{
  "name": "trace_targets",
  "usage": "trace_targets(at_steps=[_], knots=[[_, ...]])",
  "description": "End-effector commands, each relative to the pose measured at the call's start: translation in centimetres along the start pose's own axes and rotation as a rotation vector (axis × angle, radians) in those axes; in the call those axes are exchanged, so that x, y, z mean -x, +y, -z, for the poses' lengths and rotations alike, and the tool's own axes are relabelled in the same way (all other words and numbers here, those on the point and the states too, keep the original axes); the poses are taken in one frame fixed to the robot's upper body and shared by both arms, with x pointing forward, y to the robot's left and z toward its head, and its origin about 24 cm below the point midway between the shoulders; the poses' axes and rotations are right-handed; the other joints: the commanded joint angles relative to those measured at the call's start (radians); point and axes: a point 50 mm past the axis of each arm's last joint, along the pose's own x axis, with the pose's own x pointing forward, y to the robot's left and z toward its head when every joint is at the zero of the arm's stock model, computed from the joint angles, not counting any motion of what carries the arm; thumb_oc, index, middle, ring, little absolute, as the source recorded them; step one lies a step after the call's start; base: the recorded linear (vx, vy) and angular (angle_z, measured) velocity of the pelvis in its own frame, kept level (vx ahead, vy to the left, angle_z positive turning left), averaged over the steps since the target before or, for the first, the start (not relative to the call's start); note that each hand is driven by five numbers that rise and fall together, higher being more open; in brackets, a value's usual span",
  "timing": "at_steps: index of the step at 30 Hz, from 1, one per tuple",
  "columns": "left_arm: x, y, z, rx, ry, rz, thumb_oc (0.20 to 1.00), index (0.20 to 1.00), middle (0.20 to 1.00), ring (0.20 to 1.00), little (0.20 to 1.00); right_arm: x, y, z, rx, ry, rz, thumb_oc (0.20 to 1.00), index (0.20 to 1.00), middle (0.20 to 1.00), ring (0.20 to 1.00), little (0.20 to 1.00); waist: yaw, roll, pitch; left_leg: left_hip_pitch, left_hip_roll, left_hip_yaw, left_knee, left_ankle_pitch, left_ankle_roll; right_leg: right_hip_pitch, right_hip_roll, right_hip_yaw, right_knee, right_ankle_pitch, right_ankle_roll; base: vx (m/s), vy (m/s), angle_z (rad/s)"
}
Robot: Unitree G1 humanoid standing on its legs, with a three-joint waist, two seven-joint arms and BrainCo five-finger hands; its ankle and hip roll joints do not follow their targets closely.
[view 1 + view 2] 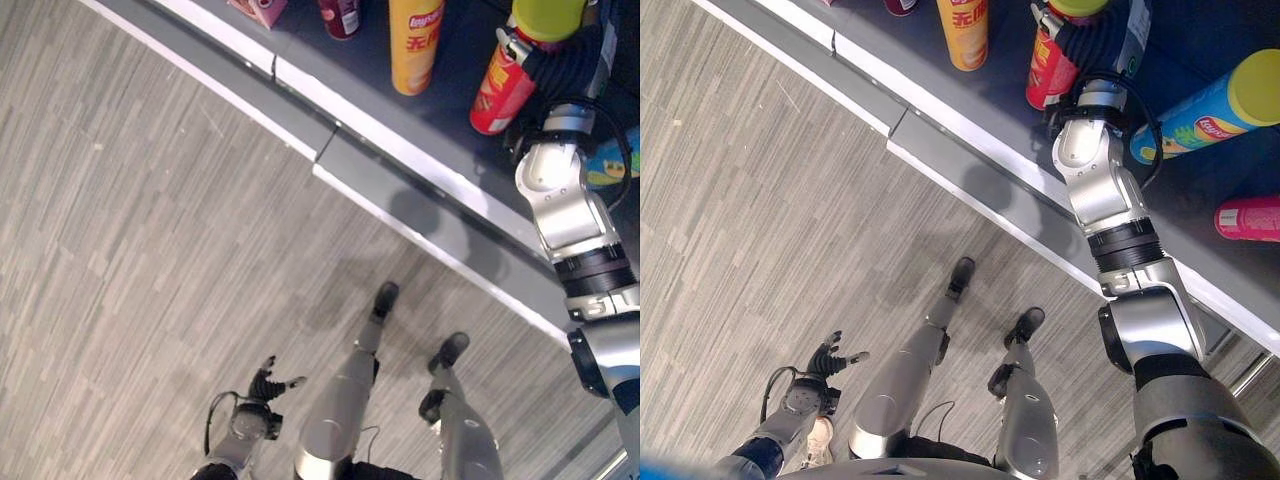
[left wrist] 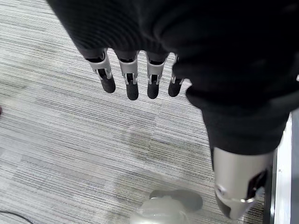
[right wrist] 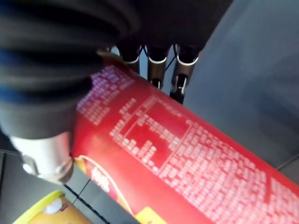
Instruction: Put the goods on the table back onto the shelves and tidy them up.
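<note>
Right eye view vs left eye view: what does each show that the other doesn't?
Right eye alone: the yellow lid of a blue tube standing on the dark surface, and a pink can upright nearby. Left eye alone: a pink box at the top edge. Both: the right hand curled round the red tube, the upright orange tube, and the left hand hanging open over the floor.
</note>
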Motion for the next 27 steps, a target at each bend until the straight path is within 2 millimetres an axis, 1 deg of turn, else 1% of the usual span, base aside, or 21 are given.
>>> trace_targets(at_steps=[1, 5, 8, 12, 13, 14, 16, 17, 24, 25, 26, 27], knots=[[0.3, 0.0, 1.6, 0.001, 0.071, -0.018, 1.0, 1.0, 1.0, 1.0, 1.0, -0.3, -0.6, -2.2, -0.021, -0.135, 0.05, 0.2, 0.2, 0.2, 0.2, 0.2, -0.018, -0.032, -0.058, 0.006, 0.014, -0.016, 0.058, -0.162, -0.015, 0.028, -0.06, 0.034, 0.029, -0.088, 0.008, 0.0, 0.0, 0.0], [0.3, -0.1, 1.6, 0.003, 0.073, -0.021, 1.0, 1.0, 1.0, 1.0, 1.0, 0.1, -0.3, -2.2, -0.025, -0.134, 0.043, 0.2, 0.2, 0.2, 0.2, 0.2, -0.022, -0.033, -0.058, 0.007, 0.013, -0.014, 0.057, -0.162, -0.015, 0.028, -0.061, 0.035, 0.031, -0.087, 0.008, 0.0, 0.0, 0.0], [0.3, -0.2, 1.4, 0.011, 0.066, -0.024, 1.0, 1.0, 1.0, 1.0, 1.0, 0.6, 0.2, -1.9, -0.025, -0.117, 0.023, 0.2, 0.2, 0.2, 0.2, 0.2, -0.027, -0.031, -0.057, 0.01, 0.014, -0.014, 0.052, -0.16, -0.015, 0.027, -0.062, 0.033, 0.031, -0.087, 0.008, 0.0, 0.0, 0.0], [0.3, -0.2, 1.4, 0.009, 0.068, -0.024, 1.0, 1.0, 1.0, 1.0, 1.0, 0.9, 0.3, -1.6, -0.021, -0.106, 0.017, 0.2, 0.2, 0.2, 0.2, 0.2, -0.032, -0.031, -0.056, 0.01, 0.013, -0.014, 0.048, -0.159, -0.015, 0.023, -0.062, 0.035, 0.031, -0.086, 0.009, 0.0, 0.0, 0.0], [-0.6, 0.9, 0.3, 0.01, 0.059, -0.06, 1.0, 1.0, 1.0, 1.0, 1.0, 1.4, 0.9, -1.8, -0.034, -0.106, -0.005, 0.2, 0.2, 0.2, 0.2, 0.2, -0.044, -0.038, -0.054, 0.013, 0.015, -0.008, 0.047, -0.159, -0.015, 0.02, -0.061, 0.045, 0.033, -0.087, 0.01, 0.0, 0.0, 0.0], [-1.0, 1.2, -0.4, 0.006, 0.048, -0.047, 1.0, 1.0, 1.0, 1.0, 1.0, 1.4, 1.5, -2.2, -0.071, -0.093, -0.024, 0.2, 0.2, 0.2, 0.2, 0.2, -0.05, -0.042, -0.055, 0.012, 0.016, -0.001, 0.047, -0.161, -0.015, 0.016, -0.062, 0.051, 0.032, -0.084, 0.01, 0.0, 0.0, 0.0], [-0.8, 0.9, -0.1, 0.011, 0.049, -0.037, 1.0, 1.0, 1.0, 1.0, 1.0, 1.4, 1.7, -2.2, -0.067, -0.088, -0.028, 0.2, 0.2, 0.2, 0.2, 0.2, -0.05, -0.039, -0.059, 0.008, 0.016, -0.001, 0.046, -0.161, -0.015, 0.012, -0.061, 0.05, 0.031, -0.082, 0.01, 0.0, 0.012, -0.06], [-0.6, 0.7, 0.2, 0.021, 0.057, -0.028, 1.0, 1.0, 1.0, 1.0, 1.0, 1.4, 1.4, -1.8, -0.049, -0.08, -0.025, 0.2, 0.2, 0.2, 0.2, 0.2, -0.05, -0.036, -0.06, 0.008, 0.016, -0.003, 0.045, -0.16, -0.015, 0.012, -0.062, 0.049, 0.031, -0.082, 0.01, 0.0, 0.0, -0.1], [-0.3, 0.9, 0.8, 0.028, 0.07, -0.019, 1.0, 1.0, 1.0, 1.0, 1.0, 1.7, 1.2, -1.2, -0.021, -0.072, -0.039, 0.2, 0.2, 0.2, 0.2, 0.2, -0.054, -0.027, -0.062, 0.007, 0.013, -0.007, 0.036, -0.156, -0.016, 0.009, -0.062, 0.047, 0.028, -0.08, 0.012, 0.0, 0.0, -0.01], [-0.3, 0.9, 0.9, 0.027, 0.072, -0.017, 1.0, 1.0, 1.0, 1.0, 1.0, 1.7, 1.2, -1.2, -0.02, -0.073, -0.037, 0.388, 0.388, 0.388, 0.388, 0.388, -0.055, -0.027, -0.062, 0.007, 0.012, -0.007, 0.035, -0.156, -0.016, 0.009, -0.062, 0.049, 0.026, -0.079, 0.012, 0.0, 0.0, 0.0], [-0.3, 0.8, 0.9, 0.028, 0.073, -0.016, 1.0, 1.0, 1.0, 1.0, 1.0, 1.8, 1.2, -1.2, -0.018, -0.071, -0.035, 0.62, 0.62, 0.62, 0.62, 0.62, -0.055, -0.028, -0.063, 0.007, 0.012, -0.006, 0.035, -0.157, -0.016, 0.009, -0.062, 0.049, 0.026, -0.079, 0.012, 0.0, 0.0, 0.0], [-0.3, 0.8, 0.9, 0.028, 0.074, -0.016, 1.0, 1.0, 1.0, 1.0, 1.0, 1.8, 1.2, -1.2, -0.018, -0.071, -0.035, 0.922, 0.922, 0.922, 0.922, 0.922, -0.055, -0.028, -0.063, 0.007, 0.012, -0.006, 0.035, -0.157, -0.016, 0.009, -0.062, 0.05, 0.026, -0.079, 0.012, 0.0, 0.0, 0.0]])
